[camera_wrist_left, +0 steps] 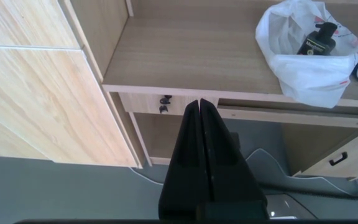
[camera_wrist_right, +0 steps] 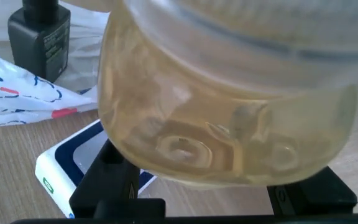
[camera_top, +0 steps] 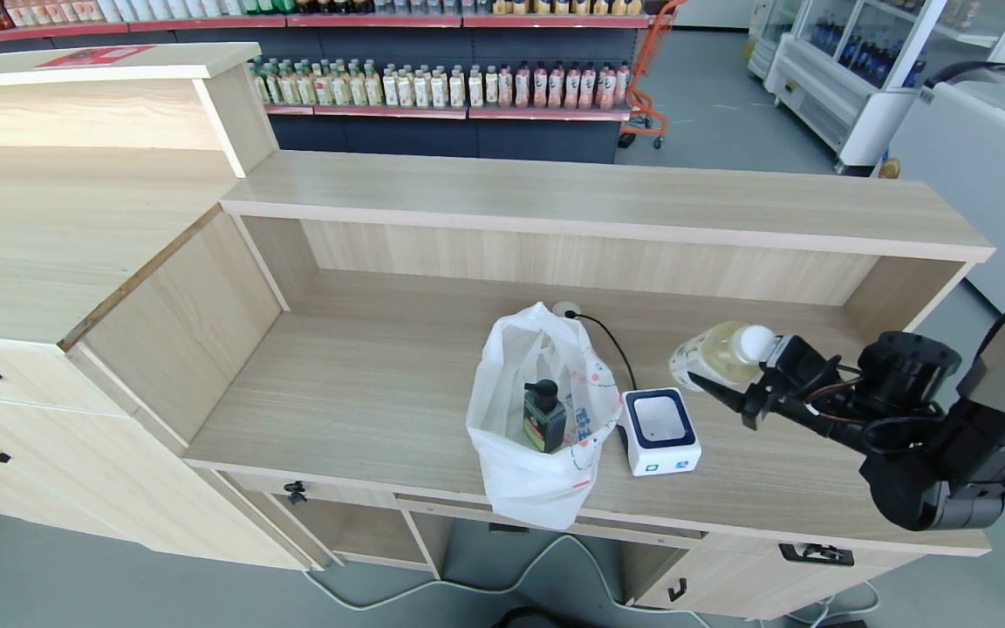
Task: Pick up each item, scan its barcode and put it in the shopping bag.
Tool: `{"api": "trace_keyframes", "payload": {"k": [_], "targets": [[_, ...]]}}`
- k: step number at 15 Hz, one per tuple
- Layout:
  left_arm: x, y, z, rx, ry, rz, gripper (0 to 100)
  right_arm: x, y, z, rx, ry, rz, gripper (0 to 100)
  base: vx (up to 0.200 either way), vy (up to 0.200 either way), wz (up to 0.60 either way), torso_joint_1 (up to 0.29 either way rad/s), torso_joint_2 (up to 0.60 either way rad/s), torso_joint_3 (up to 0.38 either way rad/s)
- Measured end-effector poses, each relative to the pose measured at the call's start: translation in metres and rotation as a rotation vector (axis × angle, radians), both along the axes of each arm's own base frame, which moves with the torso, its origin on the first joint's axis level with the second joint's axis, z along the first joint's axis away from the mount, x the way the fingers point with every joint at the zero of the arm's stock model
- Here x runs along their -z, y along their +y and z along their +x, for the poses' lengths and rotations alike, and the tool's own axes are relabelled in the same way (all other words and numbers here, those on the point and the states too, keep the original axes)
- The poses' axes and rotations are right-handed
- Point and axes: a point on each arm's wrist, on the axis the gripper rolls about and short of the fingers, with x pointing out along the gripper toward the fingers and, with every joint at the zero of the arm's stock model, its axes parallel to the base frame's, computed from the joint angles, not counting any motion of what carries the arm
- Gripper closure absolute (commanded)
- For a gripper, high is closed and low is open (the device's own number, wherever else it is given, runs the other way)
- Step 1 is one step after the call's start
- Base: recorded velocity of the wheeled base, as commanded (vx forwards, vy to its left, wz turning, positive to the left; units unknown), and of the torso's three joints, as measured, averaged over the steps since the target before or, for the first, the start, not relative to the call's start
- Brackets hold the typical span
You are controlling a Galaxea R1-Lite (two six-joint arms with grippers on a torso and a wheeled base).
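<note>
So far, one dark bottle (camera_top: 544,417) sat in the bag (camera_top: 529,480) on the table (camera_top: 363,392). My right hand (camera_top: 725,371) clamped a yellow bottle (camera_top: 710,347) near the scanner (camera_top: 659,430), with bagging pending. My left hand (camera_wrist_left: 199,111) was closed and empty.

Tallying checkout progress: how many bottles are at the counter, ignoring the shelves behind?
2. A dark pump bottle stands inside the shopping bag; a pale yellow bottle is held by the right gripper above the counter, right of the scanner. The bag may hide more.
</note>
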Motion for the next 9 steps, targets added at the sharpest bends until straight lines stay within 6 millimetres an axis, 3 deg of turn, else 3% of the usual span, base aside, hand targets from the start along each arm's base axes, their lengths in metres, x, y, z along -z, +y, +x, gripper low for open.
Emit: {"api": "trace_keyframes", "payload": {"k": [2,9], "targets": [[0.0,0.0,0.0,0.0,0.0,0.002,100,-0.017,-0.005,-0.004,0.051,0.041,0.1,100,0.0,0.0,0.0,0.0,0.0,0.0],[0.0,0.0,0.0,0.0,0.0,0.004,100,-0.049,0.002,-0.033,0.252,0.2,0.344,100,0.0,0.2,0.0,0.002,0.0,0.002]]}}
